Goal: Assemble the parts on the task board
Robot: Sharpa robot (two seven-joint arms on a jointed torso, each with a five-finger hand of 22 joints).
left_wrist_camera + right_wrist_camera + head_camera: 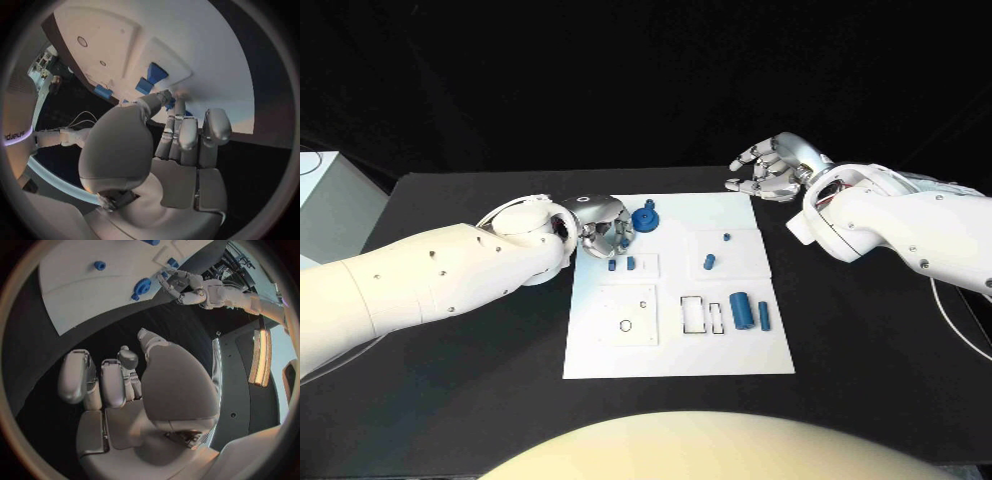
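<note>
The white task board (678,350) lies mid-table. At its far left corner my left hand (603,236) hovers low over the board, fingertips beside a round blue part (646,217) that lies flat. Thumb and fingers (187,131) come close together, and a bit of blue (170,104) shows between them; whether it is held I cannot tell. Two small blue parts (623,264) lie just nearer than this hand. My right hand (769,170) hangs off the board's far right corner with fingers (103,382) loosely bent, holding nothing.
More blue parts lie on the board: a small peg (727,238), a short piece (710,262), and a cylinder (741,309) with a thin piece (763,313) next to rectangular slots (692,313). A pale box (329,205) stands at the table's far left.
</note>
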